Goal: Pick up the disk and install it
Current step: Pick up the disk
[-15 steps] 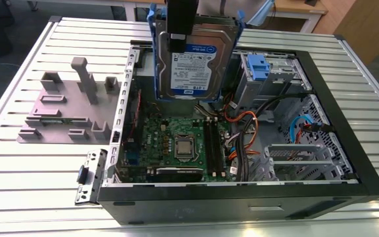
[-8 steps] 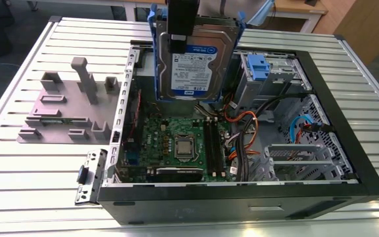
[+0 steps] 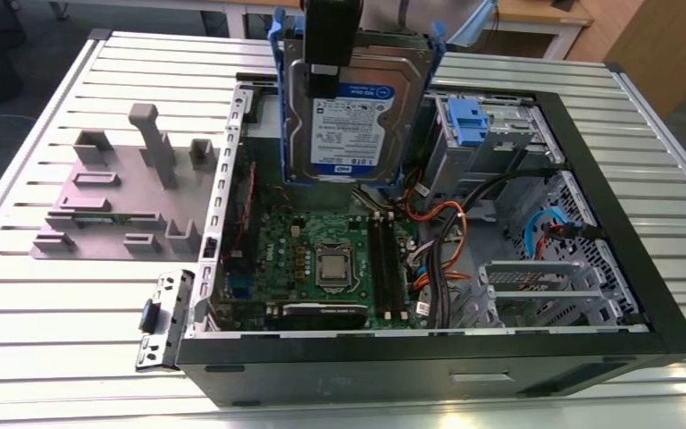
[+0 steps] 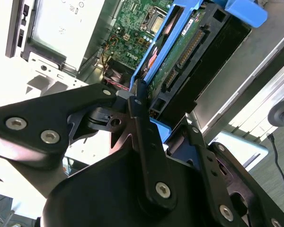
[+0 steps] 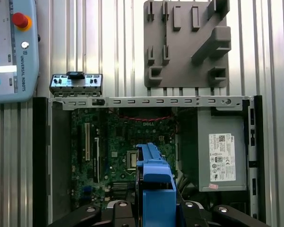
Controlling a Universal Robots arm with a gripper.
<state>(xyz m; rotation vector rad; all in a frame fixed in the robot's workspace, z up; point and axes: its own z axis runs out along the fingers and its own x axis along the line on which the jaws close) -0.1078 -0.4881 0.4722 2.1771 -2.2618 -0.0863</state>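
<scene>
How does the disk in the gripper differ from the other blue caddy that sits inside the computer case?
The disk hangs upright above the motherboard, clamped in the gripper; the other blue caddy sits in the metal drive bay. The disk shows its labelled face; the other blue caddy shows mainly its blue handle. Both have blue plastic parts.

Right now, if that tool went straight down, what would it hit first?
Most likely the green circuit board in the open computer; the disk in the tool hangs above it, though depth is unclear.
</scene>
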